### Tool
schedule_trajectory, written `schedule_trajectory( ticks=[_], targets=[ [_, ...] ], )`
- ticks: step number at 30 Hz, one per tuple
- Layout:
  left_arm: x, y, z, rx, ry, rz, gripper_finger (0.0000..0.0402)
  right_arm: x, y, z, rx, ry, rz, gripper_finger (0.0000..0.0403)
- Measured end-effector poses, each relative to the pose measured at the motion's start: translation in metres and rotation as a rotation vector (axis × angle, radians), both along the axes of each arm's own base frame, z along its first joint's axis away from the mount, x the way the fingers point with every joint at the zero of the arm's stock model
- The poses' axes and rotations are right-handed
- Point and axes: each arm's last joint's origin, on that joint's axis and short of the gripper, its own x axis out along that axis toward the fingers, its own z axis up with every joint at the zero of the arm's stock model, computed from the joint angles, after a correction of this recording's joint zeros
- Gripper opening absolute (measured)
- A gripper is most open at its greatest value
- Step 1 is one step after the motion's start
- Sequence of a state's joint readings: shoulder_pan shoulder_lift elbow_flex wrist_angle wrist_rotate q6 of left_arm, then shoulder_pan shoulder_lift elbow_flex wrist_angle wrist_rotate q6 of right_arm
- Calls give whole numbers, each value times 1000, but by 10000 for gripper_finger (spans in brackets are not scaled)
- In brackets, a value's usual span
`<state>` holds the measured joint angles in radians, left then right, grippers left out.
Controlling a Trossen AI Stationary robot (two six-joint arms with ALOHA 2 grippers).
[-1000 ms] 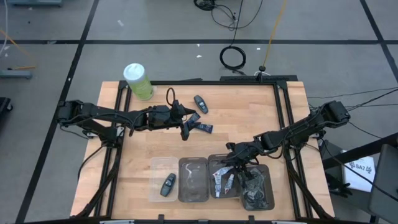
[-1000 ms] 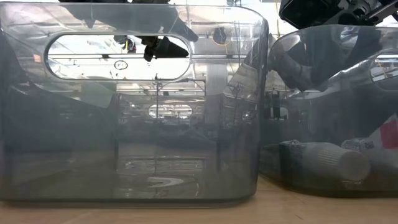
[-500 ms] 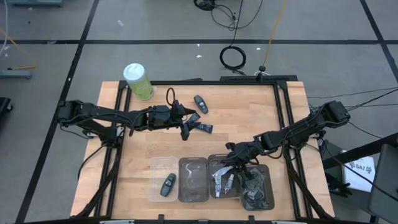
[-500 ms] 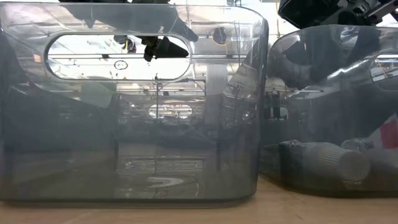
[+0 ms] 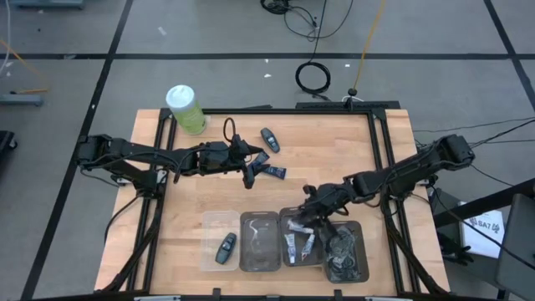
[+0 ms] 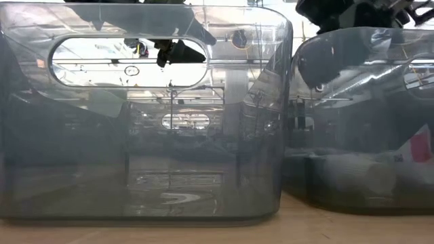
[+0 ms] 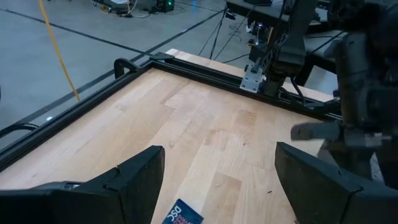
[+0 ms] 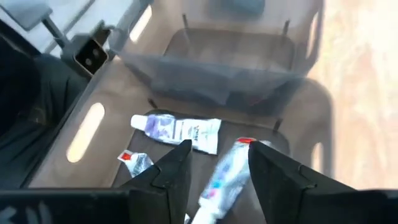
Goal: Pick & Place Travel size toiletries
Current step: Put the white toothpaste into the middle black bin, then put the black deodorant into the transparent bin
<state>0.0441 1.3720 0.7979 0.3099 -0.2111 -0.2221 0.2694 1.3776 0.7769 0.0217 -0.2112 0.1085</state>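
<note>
Right gripper [image 5: 305, 216] is hovering over a clear bin [image 5: 288, 213] at the table's [image 5: 334, 150] front edge, fingers parted, gripping nothing; a white tube [image 8: 225, 174] is dropping between them, long axis along the fingers. Another toiletry tube [image 8: 177, 129] is lying crosswise in the bin. Labels unreadable.

Left gripper [image 5: 248, 177] is waiting wide open mid-table, over a navy sachet [image 5: 273, 170]; left arm nearer it.

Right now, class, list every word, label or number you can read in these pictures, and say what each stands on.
"SA7": on the white sign on the floor right of the table; its smaller print is too small to read.
Tube in the bin: purple and dark print, too blurred to read.
Sachet on the table: white letters, cut off by the picture's edge, not readable.
</note>
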Motion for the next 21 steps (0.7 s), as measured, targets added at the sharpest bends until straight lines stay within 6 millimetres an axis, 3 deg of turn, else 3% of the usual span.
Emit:
schedule_trajectory(
  ticks=[6,11,18,21],
  targets=[
    [0,0,0,-20,-6,7,294,-11,-12,30,26,-116,-30,147],
    [1,4,-5,-101,-15,130,294,-26,-16,49,-1,-190,-4,145],
    [-3,36,3,-231,193,400,294,-37,-19,56,-36,-197,4,144],
    [4,48,10,-228,223,424,294,-38,-21,55,-80,-193,-32,144]
  ],
)
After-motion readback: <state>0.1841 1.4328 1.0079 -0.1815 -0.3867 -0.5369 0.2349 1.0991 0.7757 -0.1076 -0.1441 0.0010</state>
